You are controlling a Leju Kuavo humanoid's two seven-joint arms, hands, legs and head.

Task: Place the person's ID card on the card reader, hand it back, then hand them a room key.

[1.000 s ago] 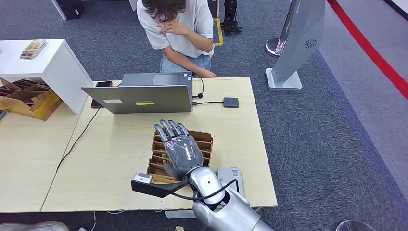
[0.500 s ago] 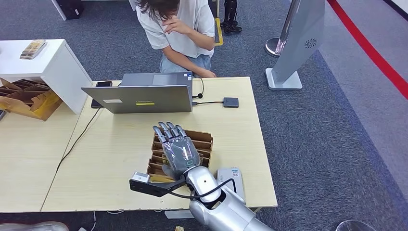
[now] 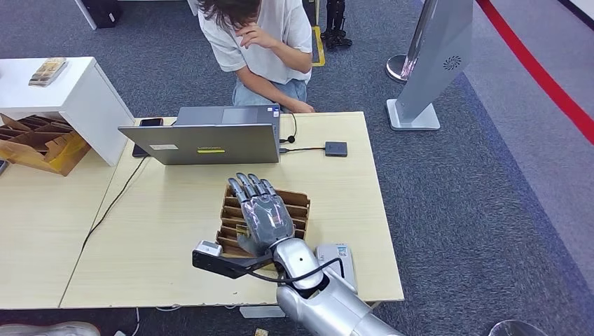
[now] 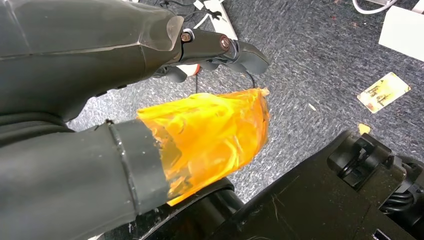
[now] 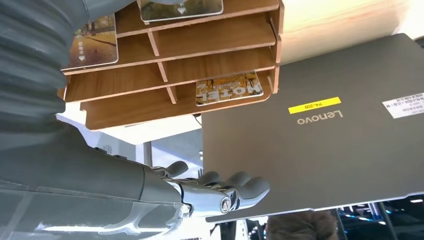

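Right hand point(image 3: 263, 217) flat over the wooden card rack point(image 3: 298, 203) on the table point(image 3: 175, 231), fingers spread, holding nothing, hotel key card point(image 5: 229, 88) in a rack slot, left hand point(image 4: 150, 60) low near the floor, grip unclear, person point(image 3: 259, 42) behind laptop point(image 3: 210, 143)

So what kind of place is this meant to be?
Probably a mock hotel check-in desk in an office or lab: a slotted wooden card rack holding cards printed "HOTEL", a grey Lenovo laptop, and grey office carpet.

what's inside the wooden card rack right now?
Cards lie in some slots of the wooden rack; one reads HOTEL. In the head view the right hand covers the rack's middle slots.
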